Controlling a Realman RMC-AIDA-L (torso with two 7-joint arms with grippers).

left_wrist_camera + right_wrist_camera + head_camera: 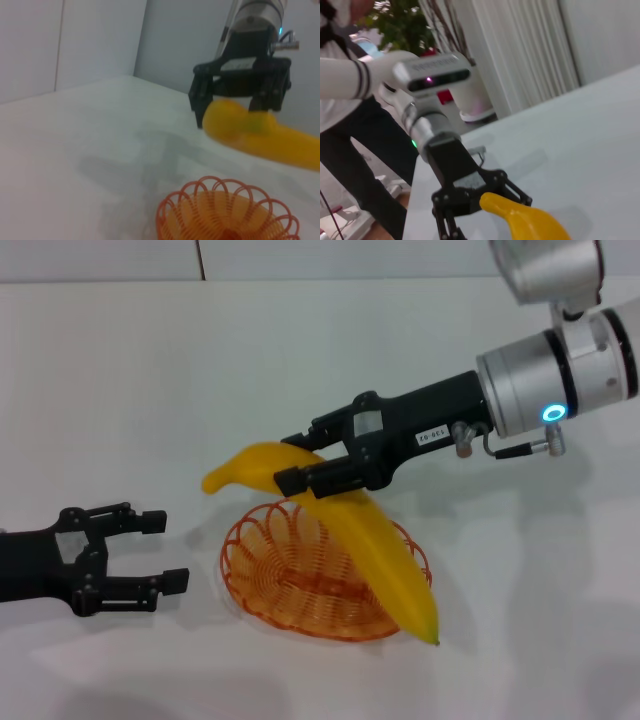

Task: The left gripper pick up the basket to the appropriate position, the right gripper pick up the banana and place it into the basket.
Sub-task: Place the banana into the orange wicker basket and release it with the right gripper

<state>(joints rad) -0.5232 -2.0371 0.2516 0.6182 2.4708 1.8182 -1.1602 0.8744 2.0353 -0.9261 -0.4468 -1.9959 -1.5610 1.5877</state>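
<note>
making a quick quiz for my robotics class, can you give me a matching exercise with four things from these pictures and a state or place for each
Things:
1. left gripper
2. right gripper
3. banana
4. basket

States or places:
A. orange, resting on the white table, not held
B. jaws open, empty, beside the basket on the robot's left
C. yellow, held across and above the basket
D. jaws closed on the fruit near its upper end

Pairs: 1-B, 2-D, 3-C, 4-A
</note>
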